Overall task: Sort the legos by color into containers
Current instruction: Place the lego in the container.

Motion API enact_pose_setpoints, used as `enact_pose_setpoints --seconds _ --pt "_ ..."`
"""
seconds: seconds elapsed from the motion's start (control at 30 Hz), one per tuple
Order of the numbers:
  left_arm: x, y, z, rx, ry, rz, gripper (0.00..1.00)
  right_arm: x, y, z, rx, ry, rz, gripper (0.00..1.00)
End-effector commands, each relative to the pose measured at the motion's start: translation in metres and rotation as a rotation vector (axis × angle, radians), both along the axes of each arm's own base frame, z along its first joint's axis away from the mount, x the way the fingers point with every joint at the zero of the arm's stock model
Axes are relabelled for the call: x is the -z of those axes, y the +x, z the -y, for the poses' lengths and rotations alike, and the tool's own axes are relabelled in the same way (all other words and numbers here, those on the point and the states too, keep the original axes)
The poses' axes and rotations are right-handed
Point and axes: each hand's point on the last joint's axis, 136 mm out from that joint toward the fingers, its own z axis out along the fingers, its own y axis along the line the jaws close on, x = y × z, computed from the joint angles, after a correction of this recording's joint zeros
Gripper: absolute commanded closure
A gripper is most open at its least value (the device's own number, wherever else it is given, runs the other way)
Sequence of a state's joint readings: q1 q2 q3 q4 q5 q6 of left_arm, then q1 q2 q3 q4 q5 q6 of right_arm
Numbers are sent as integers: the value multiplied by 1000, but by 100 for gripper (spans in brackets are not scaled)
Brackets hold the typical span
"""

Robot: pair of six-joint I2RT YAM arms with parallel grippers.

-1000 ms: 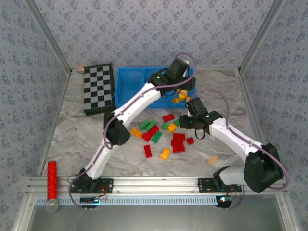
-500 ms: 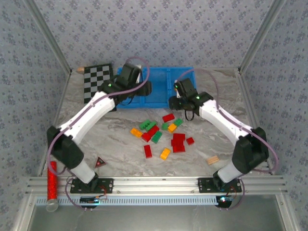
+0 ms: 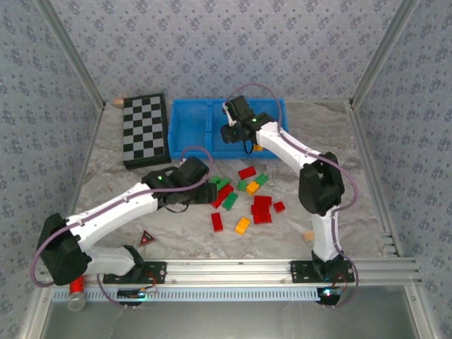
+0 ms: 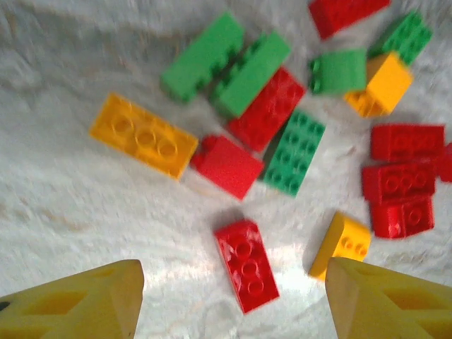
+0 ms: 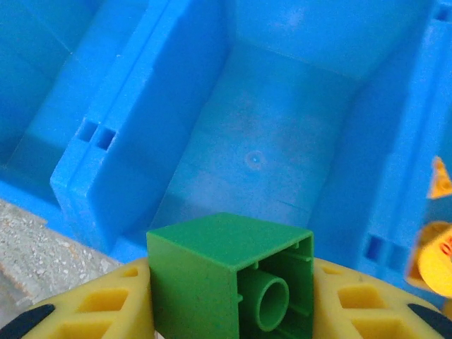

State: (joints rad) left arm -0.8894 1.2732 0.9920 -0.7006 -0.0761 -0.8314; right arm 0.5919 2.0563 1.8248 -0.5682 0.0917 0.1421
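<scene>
My right gripper [image 5: 229, 300] is shut on a green square brick [image 5: 212, 261], its hollow underside facing the camera. It hangs over the middle compartment of the blue tray [image 5: 261, 155], whose floor is bare. In the top view the right gripper [image 3: 231, 134] is above the tray [image 3: 189, 131]. Orange-yellow bricks [image 5: 436, 265] lie in the right compartment. My left gripper [image 4: 233, 296] is open low over the pile of red, green and orange-yellow bricks [image 3: 244, 201]. A red three-stud brick [image 4: 246, 265] lies flat between its yellow fingers [image 4: 92, 300], untouched. An orange brick [image 4: 340, 244] sits by the right finger.
A black-and-white checkerboard [image 3: 145, 131] lies left of the tray. The tan wooden block [image 3: 311, 235] sits right of the pile and the red-and-black triangle [image 3: 147, 237] near the left arm's base. A red cylinder [image 3: 76, 284] rests on the front rail. Metal posts frame the table.
The left arm swung back from over the tray to the pile on the table. The right arm carried the green brick from the pile to the tray's middle compartment.
</scene>
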Motion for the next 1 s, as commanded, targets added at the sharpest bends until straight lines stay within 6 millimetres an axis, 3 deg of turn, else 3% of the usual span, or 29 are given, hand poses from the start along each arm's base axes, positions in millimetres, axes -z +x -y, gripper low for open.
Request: enact_pose_setpoints --seconds 0.0,0.23,0.43,0.7,0.97 --pt "10 -13 13 -48 -30 -66 31 20 -1 -6 -41 -44 -52 73" --pt "40 -30 37 -17 -3 -135 31 63 6 -8 -40 -80 -119 72" --pt "68 -40 42 -18 34 -186 31 80 9 -6 -42 -95 -145 67" --pt "96 -46 42 -18 87 -234 31 70 9 -3 -41 -81 -129 55" --pt "112 -53 35 -22 117 -265 33 43 -11 -8 -83 -50 -141 46"
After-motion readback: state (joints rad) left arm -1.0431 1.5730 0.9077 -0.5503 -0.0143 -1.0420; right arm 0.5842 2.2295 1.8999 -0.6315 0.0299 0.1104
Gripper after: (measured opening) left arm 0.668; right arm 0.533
